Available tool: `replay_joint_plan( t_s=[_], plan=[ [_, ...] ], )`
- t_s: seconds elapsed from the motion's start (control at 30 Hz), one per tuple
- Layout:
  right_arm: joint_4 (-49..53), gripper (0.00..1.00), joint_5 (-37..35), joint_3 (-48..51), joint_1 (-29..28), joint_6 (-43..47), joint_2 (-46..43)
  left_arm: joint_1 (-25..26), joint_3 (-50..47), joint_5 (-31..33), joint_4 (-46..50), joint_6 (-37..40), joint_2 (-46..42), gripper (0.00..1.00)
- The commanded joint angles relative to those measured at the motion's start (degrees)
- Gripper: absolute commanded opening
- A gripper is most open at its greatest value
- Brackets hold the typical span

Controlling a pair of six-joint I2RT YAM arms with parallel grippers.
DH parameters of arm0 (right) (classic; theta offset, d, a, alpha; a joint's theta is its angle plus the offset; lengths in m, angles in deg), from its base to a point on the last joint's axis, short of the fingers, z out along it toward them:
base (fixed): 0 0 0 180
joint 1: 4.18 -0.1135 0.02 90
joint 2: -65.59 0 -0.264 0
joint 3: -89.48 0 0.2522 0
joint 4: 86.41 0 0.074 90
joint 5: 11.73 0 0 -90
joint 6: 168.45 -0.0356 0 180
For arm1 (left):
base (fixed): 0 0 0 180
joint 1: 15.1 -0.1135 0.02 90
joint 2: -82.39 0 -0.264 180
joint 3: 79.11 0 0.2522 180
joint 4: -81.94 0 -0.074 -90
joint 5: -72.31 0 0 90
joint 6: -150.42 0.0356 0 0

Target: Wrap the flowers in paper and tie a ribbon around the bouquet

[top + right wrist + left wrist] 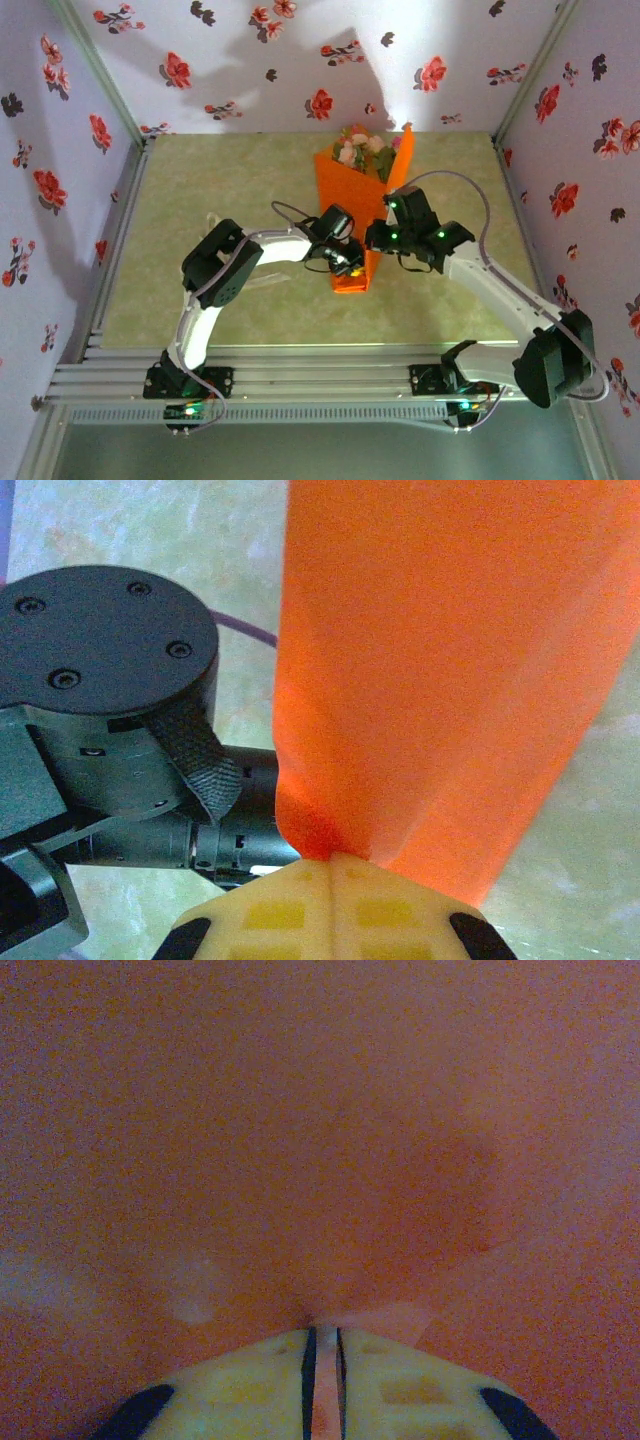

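The bouquet (pixel 357 205) is lying on the table (pixel 200 260), its flowers (pixel 360 148) pointing at the far wall and its narrow end toward the arm bases, while the left gripper (pixel 323 1332) is touching it from the left (near the narrow end) and the right gripper (pixel 332 860) from the right

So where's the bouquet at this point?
In the top view the bouquet is over the middle of the table, blooms toward the far wall; the left gripper and right gripper flank its narrow near end, only the right one shut on it.
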Motion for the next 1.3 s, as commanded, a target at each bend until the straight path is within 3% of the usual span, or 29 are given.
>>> replay_joint_plan(
  t_s=[0.0, 0.53, 0.67, 0.87, 1.0, 1.27],
  plan=[
    [-2.1, 0.00, 3.3, -1.6, -0.4, 1.7, 0.5, -0.5, -1.0, 1.5, -0.9, 0.0, -1.0, 0.16],
    [-7.3, 0.00, 9.5, -0.8, -0.8, 1.6, 4.8, -8.0, -15.7, 15.7, -8.1, -9.2, -26.1, 0.46],
    [-8.8, 0.00, 11.6, -1.0, -1.3, 2.0, 6.9, -9.9, -12.1, 13.6, -5.5, -4.0, -28.3, 0.57],
    [-9.7, 0.00, 13.0, -2.0, -2.7, 3.2, 10.7, -11.3, -5.4, 8.0, 2.1, 6.7, -27.5, 0.65],
    [-10.7, 0.00, 13.0, -1.9, -3.2, 2.8, 12.0, -12.0, -1.8, 4.8, 10.3, 12.8, -24.8, 0.65],
    [-11.1, 0.00, 13.2, -1.8, -4.5, 3.1, 14.1, -12.1, -3.2, 5.0, 12.3, 17.3, -26.0, 0.66]
  ],
)
